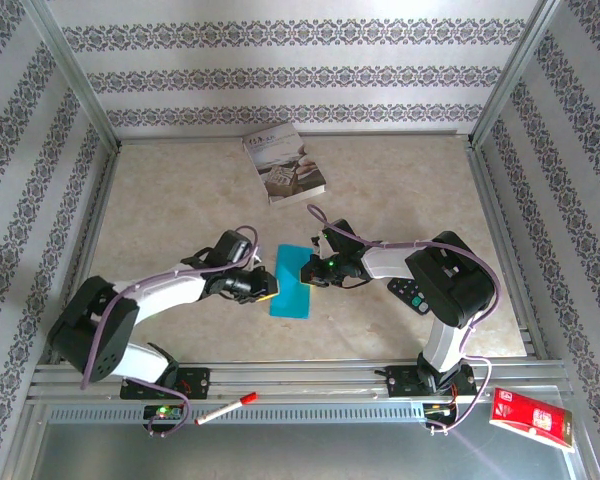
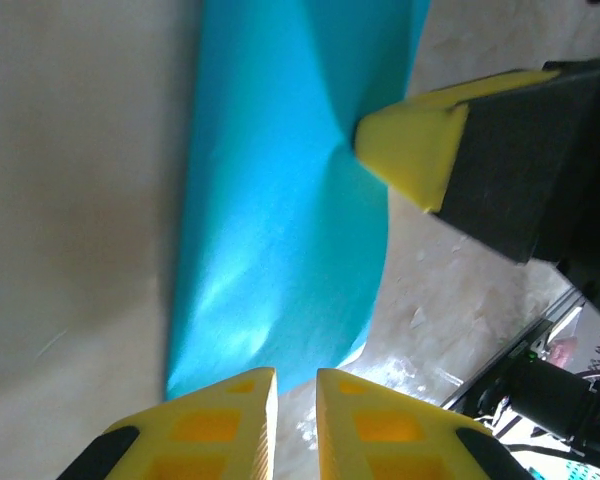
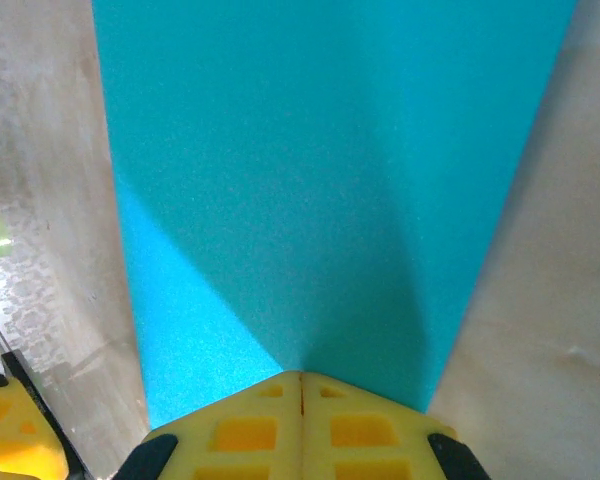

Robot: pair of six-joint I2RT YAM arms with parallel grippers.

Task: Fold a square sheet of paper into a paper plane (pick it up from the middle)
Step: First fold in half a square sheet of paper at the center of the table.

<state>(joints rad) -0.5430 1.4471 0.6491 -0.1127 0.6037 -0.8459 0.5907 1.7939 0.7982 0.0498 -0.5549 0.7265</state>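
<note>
Teal-blue square sheet of paper (image 1: 292,281), folded narrow, lies flat on the counter (image 1: 180,200); we see the right gripper (image 3: 301,385), jaws together, pressing one edge; the left gripper (image 2: 296,400), jaws slightly apart, meets the opposite edge.

White walls (image 1: 310,95) with bands of dark floral pattern close in the desk (image 1: 170,200) on three sides. The desk top is pale beige marbling. Silver metal posts (image 1: 72,72) rise at the back corners. Slotted metal rails (image 1: 310,378) run along the near edge. The light is bright and even.
</note>
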